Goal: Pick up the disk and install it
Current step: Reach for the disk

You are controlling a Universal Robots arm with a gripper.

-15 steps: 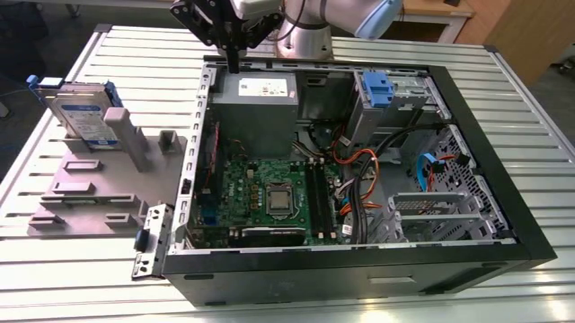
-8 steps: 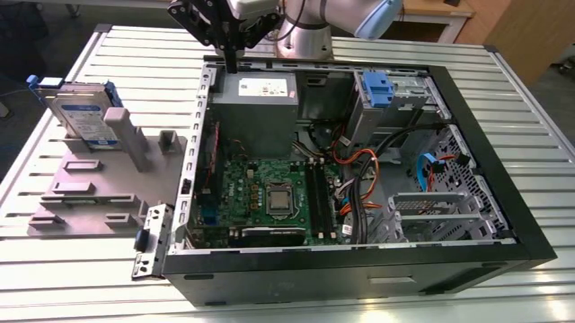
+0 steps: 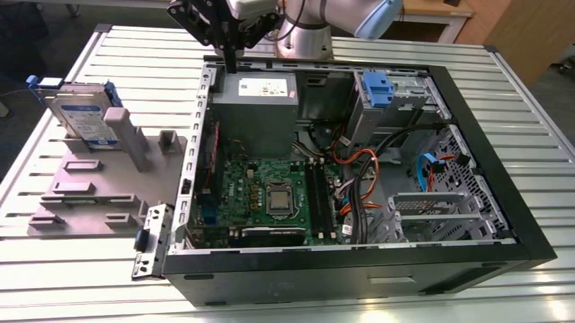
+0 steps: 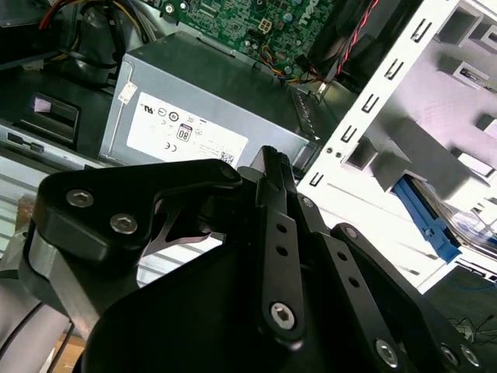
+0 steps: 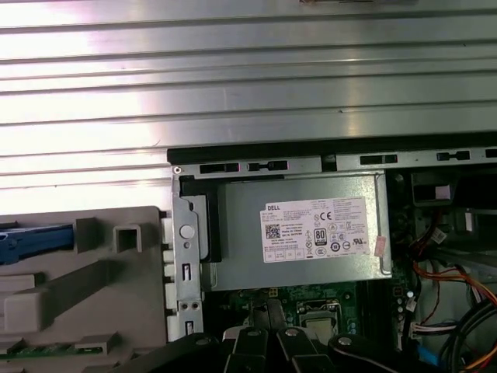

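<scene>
A ribbed, pale metal desk (image 3: pixel 526 141) catching bright light spreads below the jaws, with a wooden cabinet (image 3: pixel 516 30) and dark floor (image 3: pixel 50 40) beyond it.

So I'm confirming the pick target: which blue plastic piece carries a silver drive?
The disk propped on the grey fixture at the exterior view's left; the blue clip inside the case has no silver body.

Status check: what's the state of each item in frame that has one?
disk: upright in the grey fixture, not gripped
gripper: shut, empty, above the power supply
computer case: lying on its side, side panel off, interior exposed
processor socket: no cooler fitted
</scene>
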